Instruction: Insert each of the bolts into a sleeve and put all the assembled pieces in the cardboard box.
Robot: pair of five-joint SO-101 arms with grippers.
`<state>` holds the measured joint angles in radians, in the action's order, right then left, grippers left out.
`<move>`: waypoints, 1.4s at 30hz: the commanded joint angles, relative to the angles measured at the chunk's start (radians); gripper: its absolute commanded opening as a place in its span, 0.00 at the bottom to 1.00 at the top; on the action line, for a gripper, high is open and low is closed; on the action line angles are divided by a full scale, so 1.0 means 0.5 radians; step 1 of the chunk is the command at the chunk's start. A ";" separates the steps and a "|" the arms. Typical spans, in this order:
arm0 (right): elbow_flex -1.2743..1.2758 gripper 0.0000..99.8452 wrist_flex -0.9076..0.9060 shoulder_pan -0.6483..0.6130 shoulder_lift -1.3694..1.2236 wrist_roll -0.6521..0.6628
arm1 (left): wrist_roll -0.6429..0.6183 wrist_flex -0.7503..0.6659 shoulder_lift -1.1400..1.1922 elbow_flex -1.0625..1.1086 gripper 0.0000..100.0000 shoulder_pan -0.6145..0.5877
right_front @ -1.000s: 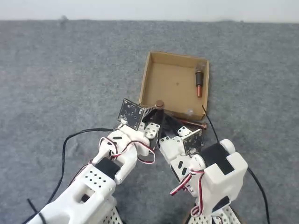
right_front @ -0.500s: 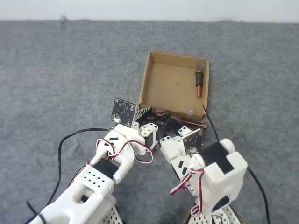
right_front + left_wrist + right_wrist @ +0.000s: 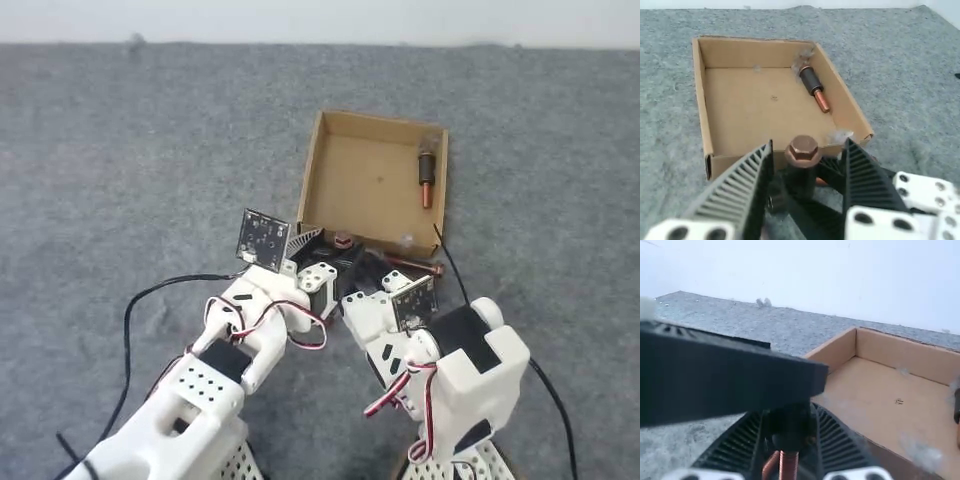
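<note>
Grey carpeted table [image 3: 120, 150]. Left arm [image 3: 240, 350] comes in from 7 o'clock, right arm [image 3: 460, 370] from 5 o'clock. They meet just at 6 o'clock of the cardboard box [image 3: 360, 195].

The box sits toward 1 o'clock of centre. One finished piece [image 3: 427, 178] lies inside along its 3 o'clock wall.

Left gripper [image 3: 807, 146]: jaws spread wide, one each side of the bolt head [image 3: 802, 149], apparently touching nothing.

Right gripper [image 3: 790, 415]: jaws closed on the black sleeve [image 3: 789, 427]. The bolt's copper thread [image 3: 785, 462] sticks out of the sleeve's lower end toward the wrist.

A copper-coloured rod [image 3: 412, 264], probably another bolt, lies on the carpet just outside the box wall at 5 o'clock of the box.

Risks:
- The bolt is loose in the sleeve and only the sleeve is gripped. Tipping it on the way over the wall could let the bolt slide out.
- A left finger could clip the bolt head on pulling away and lever the piece out of the grip.
- The right gripper sits close to the near box wall, so a low carry could snag or shove the box.

Hard to make out:
- Whether the head is fully seated on the sleeve.
- The right jaws' contact with the sleeve, which is in shadow under the left finger.
- The rod's ends beside the right arm.
</note>
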<state>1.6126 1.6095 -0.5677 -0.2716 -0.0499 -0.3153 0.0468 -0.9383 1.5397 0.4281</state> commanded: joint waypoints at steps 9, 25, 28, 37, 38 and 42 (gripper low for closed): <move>0.015 0.01 -0.002 0.023 0.048 0.031 | -0.025 0.595 -0.887 -0.112 0.04 -0.015; 0.021 0.01 0.014 0.026 0.048 0.031 | -0.021 1.590 -1.789 -0.124 0.01 -0.856; 0.018 0.01 0.014 0.026 0.048 0.031 | -0.021 1.694 -1.768 -0.112 0.01 -1.068; 0.021 0.01 0.170 0.152 0.048 0.031 | -0.018 1.672 -1.755 0.302 0.01 -1.396; 0.018 0.01 0.204 0.189 0.048 0.028 | -0.018 1.672 -1.761 0.290 0.01 -1.433; 0.006 0.01 0.281 0.241 0.054 0.028 | -0.018 1.694 -1.761 0.293 0.01 -1.501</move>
<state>1.6126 1.6924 -0.4757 -0.2716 -0.0499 -0.3184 0.9122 -1.8021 1.6932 -0.3038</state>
